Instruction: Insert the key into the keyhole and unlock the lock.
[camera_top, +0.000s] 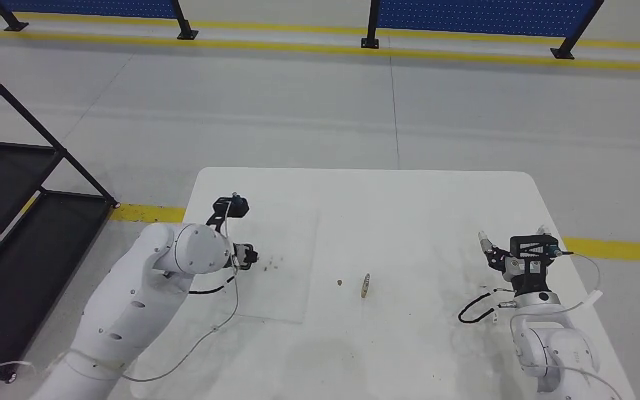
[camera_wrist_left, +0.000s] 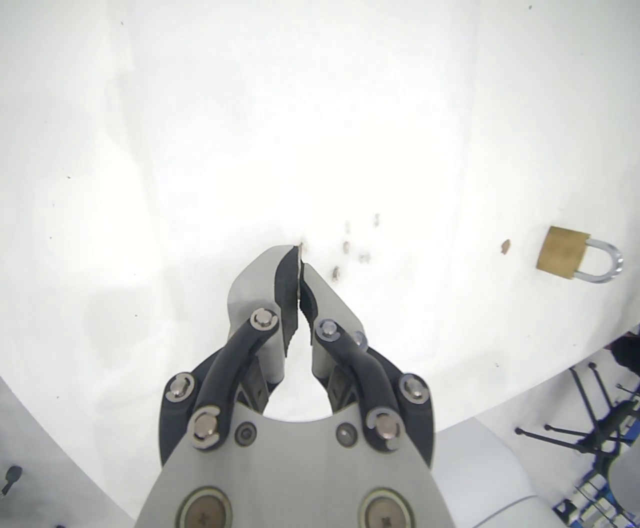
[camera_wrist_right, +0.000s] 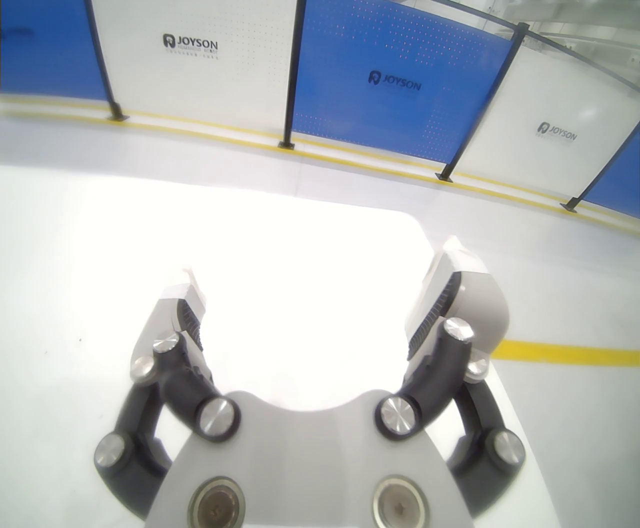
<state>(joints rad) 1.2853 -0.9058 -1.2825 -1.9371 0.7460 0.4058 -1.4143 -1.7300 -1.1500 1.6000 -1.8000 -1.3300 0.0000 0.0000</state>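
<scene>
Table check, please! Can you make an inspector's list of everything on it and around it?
Surface: white table, with a faint rectangular sheet on it.
Job's things: brass padlock lying flat, shackle looks closed; a thin sliver, probably the key, pinched in the left gripper.
Clutter: brown crumb beside the padlock; dark specks by the left gripper.
Grippers: left gripper low over the table, jaws shut; right gripper above the table's right side, jaws open, holding nothing.
Cables: black cable looped on the table by the right arm.
Surroundings: blue fence panels, yellow floor line, black rack.
</scene>
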